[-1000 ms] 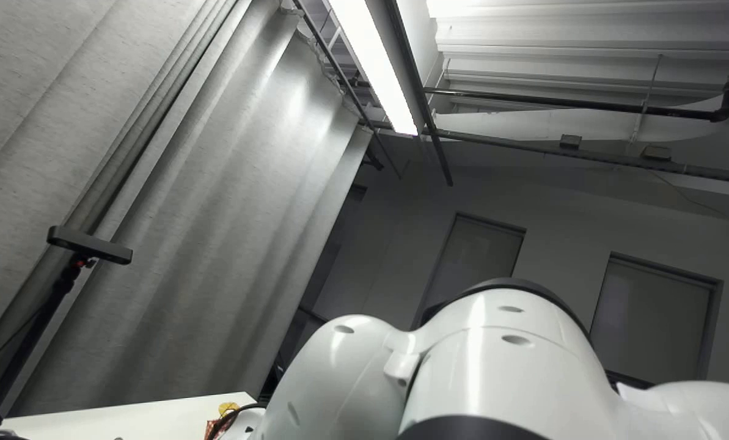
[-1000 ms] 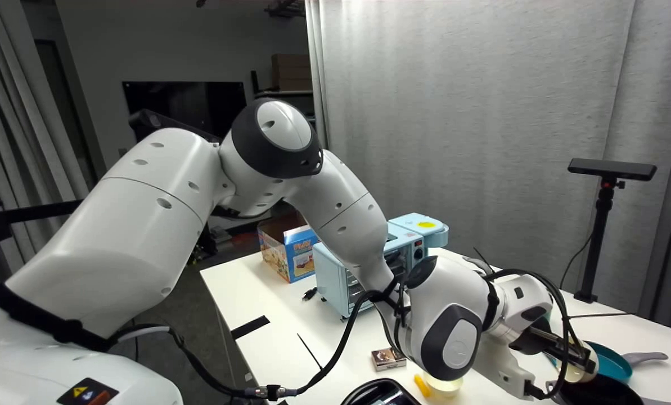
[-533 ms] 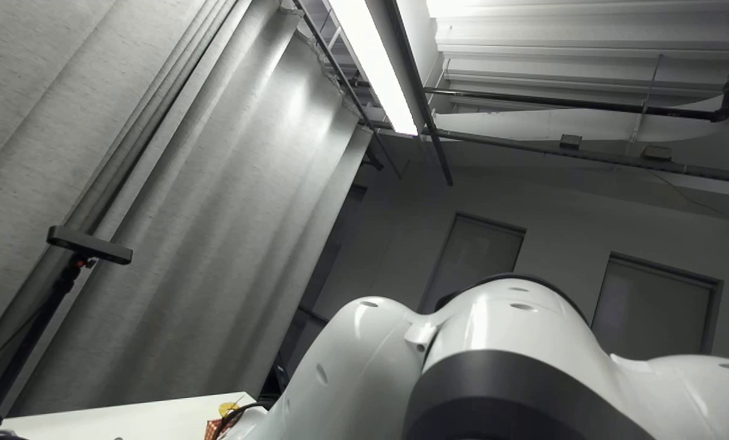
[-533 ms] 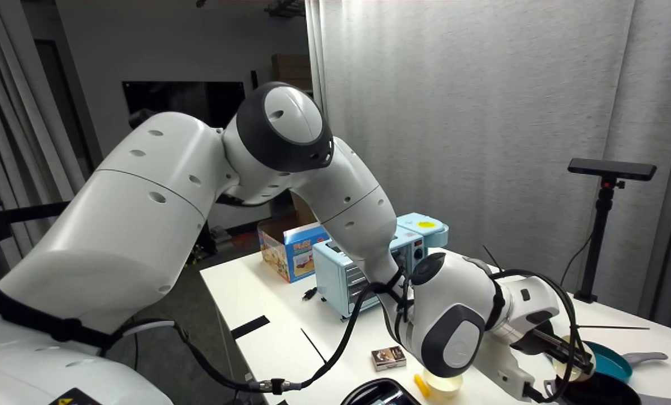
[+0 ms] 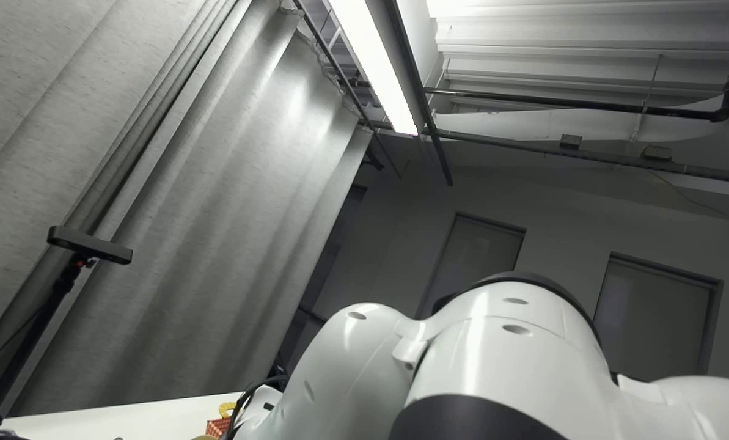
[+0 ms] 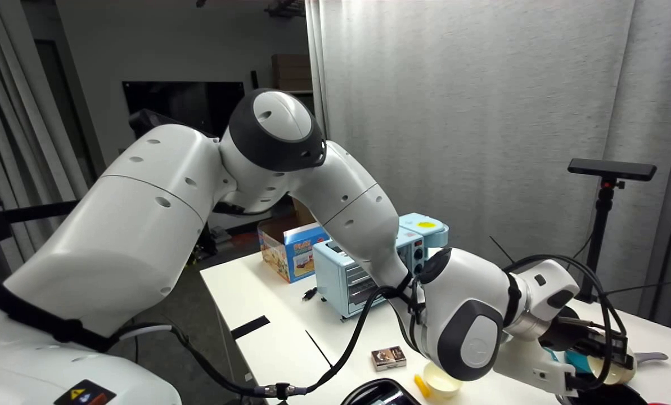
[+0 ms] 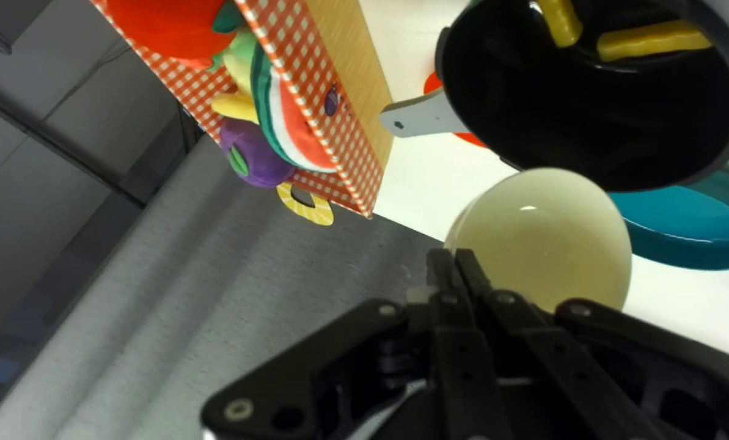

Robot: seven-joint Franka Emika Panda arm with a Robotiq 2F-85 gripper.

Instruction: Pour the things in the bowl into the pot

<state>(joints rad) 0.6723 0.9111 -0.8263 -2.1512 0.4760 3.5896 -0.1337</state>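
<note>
The cream bowl (image 7: 547, 238) is carried above the table (image 7: 416, 189), near the black pot (image 7: 572, 128); whether bowl and pot touch cannot be told. The fingers (image 7: 440, 272) of the gripper (image 7: 457, 260) are clamped on its rim, on the side away from the pot in the wrist view. No contents are seen in the bowl; yellow crinkle-cut sticks (image 7: 654, 41) are found in the pot, so pouring is judged complete or nearly so.

Handling, as assessed: a light, stiff, smooth-walled vessel is expected. Ceramic or plastic cannot be determined; knocks against the pot should therefore be avoided. Pivoting or slipping at the glossy rim is rated the chief risk. The rim hold is considered suitable; a deeper pinch across the wall would be preferred.
</note>
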